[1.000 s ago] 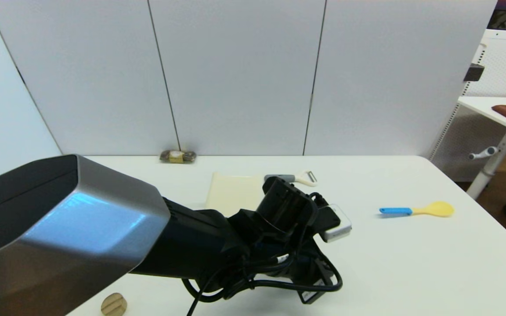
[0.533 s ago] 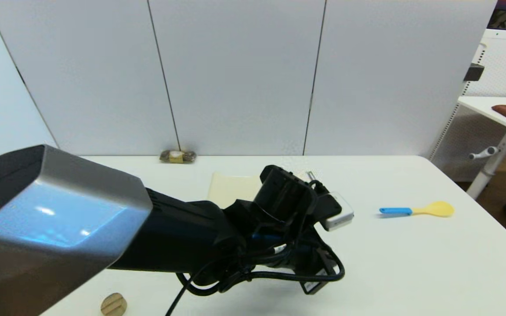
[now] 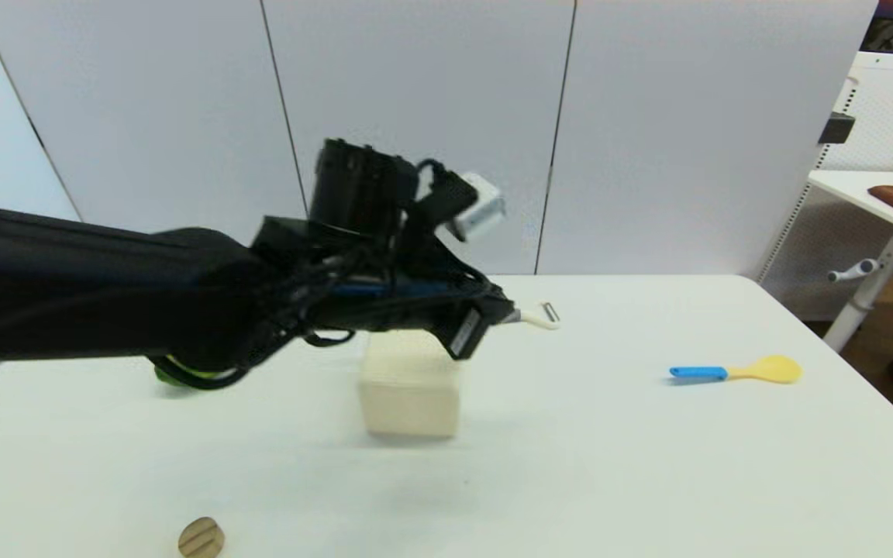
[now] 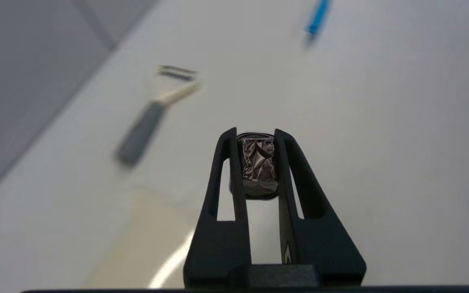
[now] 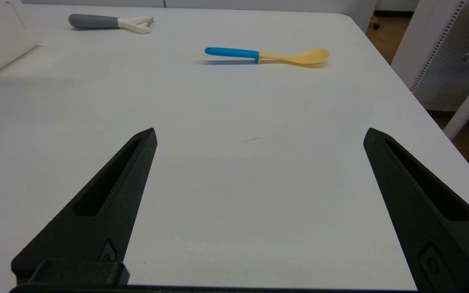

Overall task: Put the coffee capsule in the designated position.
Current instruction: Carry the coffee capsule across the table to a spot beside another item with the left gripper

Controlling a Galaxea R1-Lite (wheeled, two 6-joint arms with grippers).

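While your left hand (image 4: 255, 140) pinches the coffee capsule (image 4: 257, 165) by its sides: light, crumpled foil, dents easily; squeeze gently. Right hand (image 5: 259, 136) spread, idle.

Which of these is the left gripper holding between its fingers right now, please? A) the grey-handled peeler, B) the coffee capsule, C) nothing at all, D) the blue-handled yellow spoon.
B: in the left wrist view the left gripper is closed on the crumpled dark coffee capsule, while the peeler and the spoon lie on the table.
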